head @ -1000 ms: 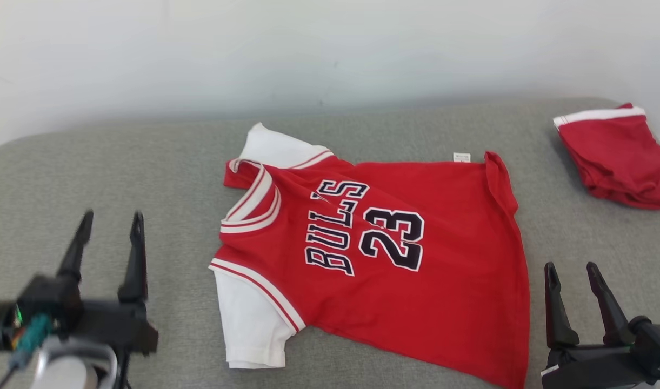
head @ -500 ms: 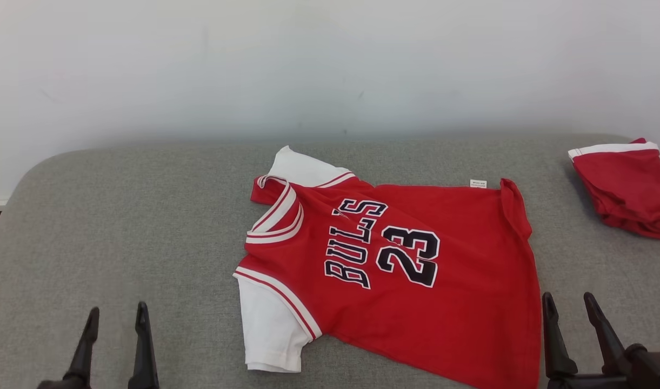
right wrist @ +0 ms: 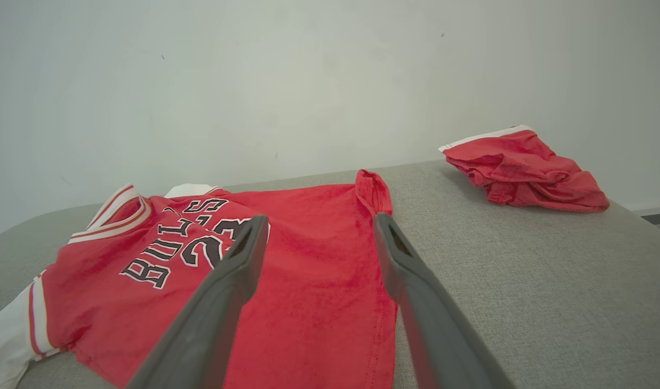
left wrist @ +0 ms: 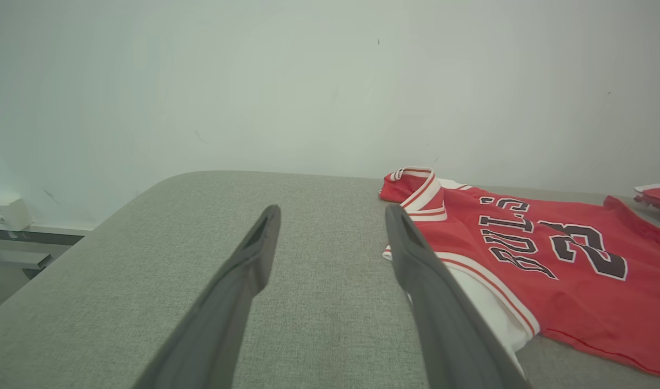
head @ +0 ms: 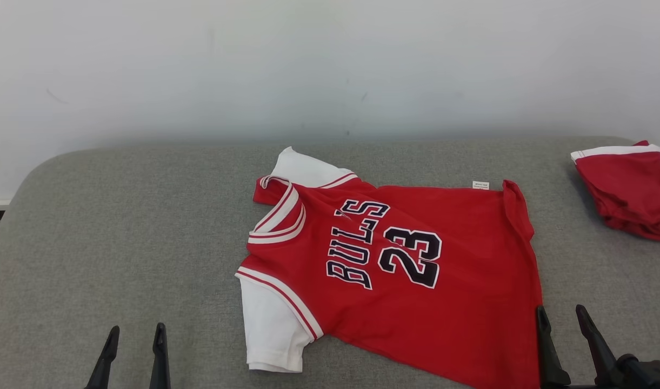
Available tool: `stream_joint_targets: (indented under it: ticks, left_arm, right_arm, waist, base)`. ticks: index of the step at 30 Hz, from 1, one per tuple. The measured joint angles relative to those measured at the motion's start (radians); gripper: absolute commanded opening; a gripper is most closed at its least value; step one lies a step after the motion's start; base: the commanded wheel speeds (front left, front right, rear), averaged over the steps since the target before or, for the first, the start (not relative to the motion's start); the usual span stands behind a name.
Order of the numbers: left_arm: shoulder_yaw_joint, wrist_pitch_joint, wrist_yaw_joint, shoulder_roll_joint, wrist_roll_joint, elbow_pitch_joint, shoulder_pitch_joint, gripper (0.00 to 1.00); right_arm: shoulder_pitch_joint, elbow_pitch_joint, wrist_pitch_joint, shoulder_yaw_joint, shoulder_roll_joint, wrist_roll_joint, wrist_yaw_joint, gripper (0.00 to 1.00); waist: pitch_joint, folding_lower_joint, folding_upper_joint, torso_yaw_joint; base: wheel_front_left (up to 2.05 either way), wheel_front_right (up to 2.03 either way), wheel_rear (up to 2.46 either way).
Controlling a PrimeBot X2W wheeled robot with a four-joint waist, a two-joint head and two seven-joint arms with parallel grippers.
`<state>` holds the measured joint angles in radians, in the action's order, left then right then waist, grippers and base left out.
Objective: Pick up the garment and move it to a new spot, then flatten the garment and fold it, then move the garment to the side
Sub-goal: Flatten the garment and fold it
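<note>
One plain white wall (head: 330,65), then the grey cushion (head: 119,227); the red jersey (head: 470,259) lies spread mid-cushion, red shorts (head: 627,194) bunched far right. I see my left gripper (head: 136,329) and right gripper (head: 560,310) low near me, fingers apart, holding nothing.

The left gripper (head: 136,330) sits low, spread wide and pointing up. The right gripper (head: 560,314) sits low too, spread wide and empty.

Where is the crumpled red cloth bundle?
Head view: the crumpled red cloth bundle lies far right on the grey fabric surface, beyond the red jersey.
</note>
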<state>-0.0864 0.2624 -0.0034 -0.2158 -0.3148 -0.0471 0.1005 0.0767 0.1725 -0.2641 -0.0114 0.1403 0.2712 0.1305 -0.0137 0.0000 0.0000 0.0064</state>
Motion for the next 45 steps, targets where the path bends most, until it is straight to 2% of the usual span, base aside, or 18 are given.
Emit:
stream_joint_targets:
  ticks: [5,8,11,17,22,31,36,39,45]
  left_arm:
    - [0.031,0.000,-0.033,0.024,0.016,-0.023,-0.001,1.00]
    - [0.047,0.000,-0.063,0.057,-0.010,-0.063,-0.004,1.00]
    - [0.009,0.000,-0.095,0.052,-0.001,-0.152,-0.021,1.00]
    - [-0.078,0.000,-0.120,0.046,-0.004,-0.356,-0.143,1.00]
    - [-0.174,0.000,-0.126,0.042,-0.040,-0.553,-0.263,1.00]
    - [-0.348,0.000,-0.128,0.032,-0.131,-0.708,-0.374,1.00]
    - [-0.367,0.000,-0.128,0.032,-0.165,-0.792,-0.418,1.00]
    - [-0.338,0.001,-0.103,0.034,-0.160,-0.825,-0.447,1.00]
    - [-0.340,0.007,-0.113,0.067,-0.164,-0.880,-0.465,1.00]
  right_arm:
    - [0.000,0.009,0.000,0.006,0.002,0.000,0.000,1.00]
    - [0.007,0.054,0.004,0.002,0.008,0.001,0.000,1.00]
    - [0.010,0.102,0.009,-0.001,0.018,0.008,0.000,1.00]
    - [0.001,0.213,0.009,0.005,0.030,0.022,0.000,1.00]
    - [-0.040,0.305,0.007,0.049,0.022,0.029,0.000,1.00]
    - [-0.104,0.432,0.003,0.125,-0.008,0.053,0.000,1.00]
    - [-0.137,0.490,0.002,0.160,-0.027,0.060,0.000,1.00]
    - [-0.157,0.509,0.000,0.167,-0.033,0.065,0.000,1.00]
    - [-0.171,0.528,-0.001,0.179,-0.039,0.079,0.000,1.00]
  waist:
    - [0.002,0.0000,0.0000,-0.005]
    - [-0.007,0.0000,0.0000,-0.007]
    - [-0.009,-0.0001,0.0000,-0.007]
    - [0.004,0.0000,0.0000,-0.012]
    - [0.022,0.0000,0.0000,-0.037]
    - [0.061,0.0001,0.0001,-0.071]
    - [0.076,0.0001,0.0001,-0.080]
    - [0.082,0.0001,0.0000,-0.082]
    - [0.086,0.0001,0.0000,-0.078]
  base:
    - [0.00,0.00,0.00]
    - [0.00,0.00,0.00]
    - [0.00,0.00,0.00]
    - [0.00,0.00,0.00]
    - [0.00,0.00,0.00]
    - [0.00,0.00,0.00]
    - [0.00,0.00,0.00]
    - [0.00,0.00,0.00]
    - [0.00,0.00,0.00]
